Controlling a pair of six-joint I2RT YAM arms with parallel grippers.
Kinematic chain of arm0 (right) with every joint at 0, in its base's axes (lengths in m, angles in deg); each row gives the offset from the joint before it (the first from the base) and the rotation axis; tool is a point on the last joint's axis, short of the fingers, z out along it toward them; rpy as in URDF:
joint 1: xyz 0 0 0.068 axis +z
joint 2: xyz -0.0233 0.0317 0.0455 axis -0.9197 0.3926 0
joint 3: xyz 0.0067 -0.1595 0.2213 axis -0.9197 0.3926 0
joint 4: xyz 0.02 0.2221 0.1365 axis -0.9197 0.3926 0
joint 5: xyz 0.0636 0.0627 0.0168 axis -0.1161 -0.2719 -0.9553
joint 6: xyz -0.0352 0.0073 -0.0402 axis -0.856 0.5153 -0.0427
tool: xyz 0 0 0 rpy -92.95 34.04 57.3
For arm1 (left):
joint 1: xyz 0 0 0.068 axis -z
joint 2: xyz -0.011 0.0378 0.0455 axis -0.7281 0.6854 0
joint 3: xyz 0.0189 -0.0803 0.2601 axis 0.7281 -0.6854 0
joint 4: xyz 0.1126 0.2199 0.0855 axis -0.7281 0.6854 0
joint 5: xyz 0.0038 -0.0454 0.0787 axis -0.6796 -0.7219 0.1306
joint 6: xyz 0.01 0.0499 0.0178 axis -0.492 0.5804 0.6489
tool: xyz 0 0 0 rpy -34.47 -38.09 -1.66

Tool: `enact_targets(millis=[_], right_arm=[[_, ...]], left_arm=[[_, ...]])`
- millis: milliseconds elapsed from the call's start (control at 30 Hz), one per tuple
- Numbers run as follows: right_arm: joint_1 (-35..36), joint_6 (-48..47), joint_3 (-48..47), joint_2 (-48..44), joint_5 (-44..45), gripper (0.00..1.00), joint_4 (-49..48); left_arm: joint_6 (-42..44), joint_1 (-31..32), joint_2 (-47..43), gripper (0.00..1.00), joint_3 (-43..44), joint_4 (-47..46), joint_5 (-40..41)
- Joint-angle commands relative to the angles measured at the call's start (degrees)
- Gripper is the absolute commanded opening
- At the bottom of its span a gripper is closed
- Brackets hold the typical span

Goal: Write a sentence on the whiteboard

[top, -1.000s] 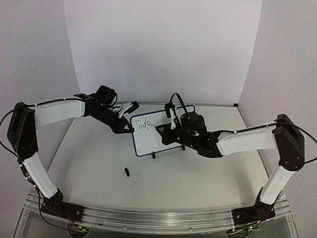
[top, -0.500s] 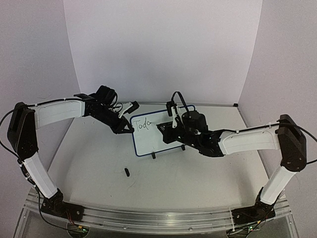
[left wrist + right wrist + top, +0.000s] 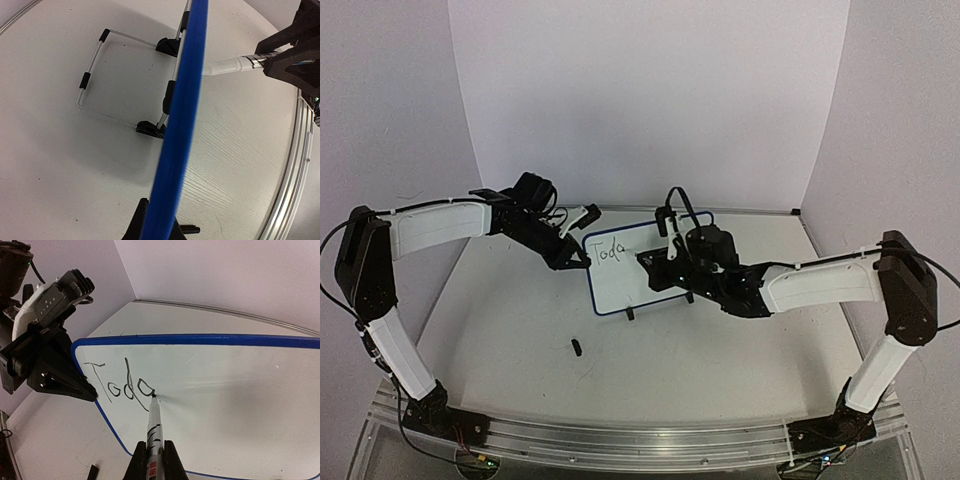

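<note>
White tabletop (image 3: 520,330), pale lilac walls (image 3: 650,100), left hand (image 3: 582,261) pinching whiteboard (image 3: 620,285) rim, right hand (image 3: 644,263) pinching marker (image 3: 153,426), black cap (image 3: 576,347) nearby

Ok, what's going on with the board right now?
The left tool is clamped on the left edge of the whiteboard, steadying it upright on its wire stand. The right tool holds a marker with its tip on the board's face, at the end of the letters "Toda". The sentence is barely begun.
</note>
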Motion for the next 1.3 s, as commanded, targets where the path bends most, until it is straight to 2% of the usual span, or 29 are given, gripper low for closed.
enact_targets(millis=[0, 500, 1033, 1267], right_arm=[[-0.4, 0.0, 0.8, 0.2, 2.4, 0.0, -1.1], [-0.5, -1.0, 2.3, -6.3, 0.7, 0.0, -1.7], [-0.4, -1.3, -1.4, -1.6, 0.0, 0.0, -2.8], [-0.4, -0.8, -1.2, -0.6, 2.7, 0.0, -2.9]], left_arm=[[1.5, 0.6, 1.8, 0.0, 0.9, 1.7, 3.3], [1.5, 0.7, 2.0, 0.0, 0.9, 1.7, 3.2], [1.5, 0.8, 2.1, 0.0, 0.9, 1.8, 3.6], [1.6, 0.9, 1.9, 0.0, 0.9, 1.8, 3.7]])
